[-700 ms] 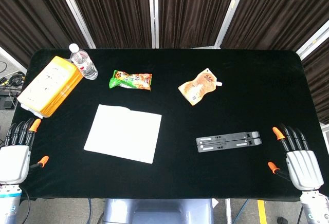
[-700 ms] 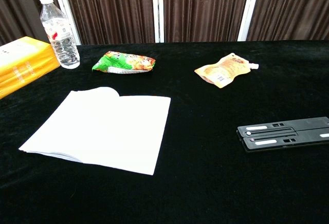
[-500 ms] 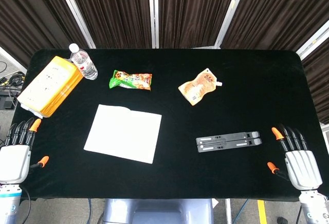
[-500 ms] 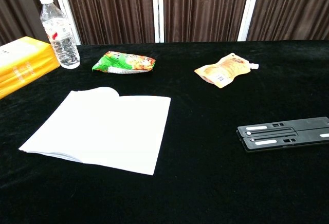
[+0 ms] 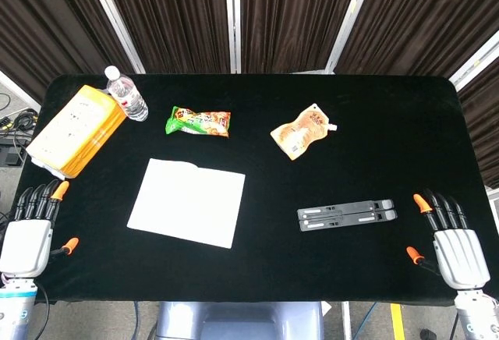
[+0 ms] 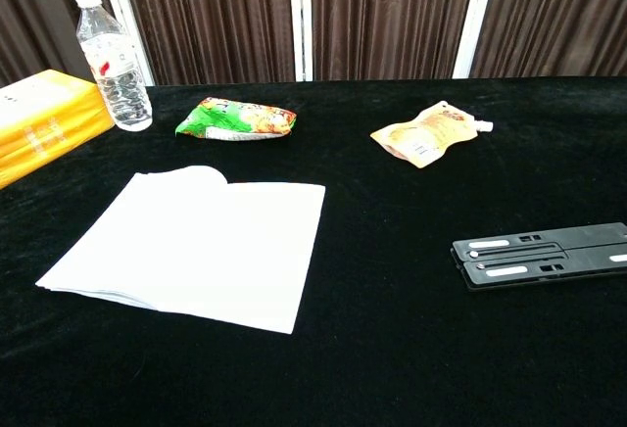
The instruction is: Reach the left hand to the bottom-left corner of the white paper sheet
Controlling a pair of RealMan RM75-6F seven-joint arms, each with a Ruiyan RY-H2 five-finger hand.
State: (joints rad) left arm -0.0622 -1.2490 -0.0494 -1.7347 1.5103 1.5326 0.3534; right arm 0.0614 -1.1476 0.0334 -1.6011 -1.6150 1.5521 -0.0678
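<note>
Water bottle (image 5: 126, 94) beside yellow pack (image 5: 76, 130) (touching, seemingly).

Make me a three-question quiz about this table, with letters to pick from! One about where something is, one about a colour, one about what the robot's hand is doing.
1. Where does the water bottle stand?
A. Beside the yellow box
B. On the white paper
C. Next to the black bracket

2. What colour is the snack bag behind the paper?
A. Blue
B. Mostly green
C. Pink

3. What is the left hand doing?
A. Pressing on the paper's corner
B. Holding the bottle
C. Holding nothing, away from the paper

Answers:
1. A: in both views the bottle is at the far left, right by the yellow box.
2. B: its wrapper is mostly green in both views.
3. C: the head view shows it at the table's near-left edge, with bare black cloth between it and the paper.
</note>
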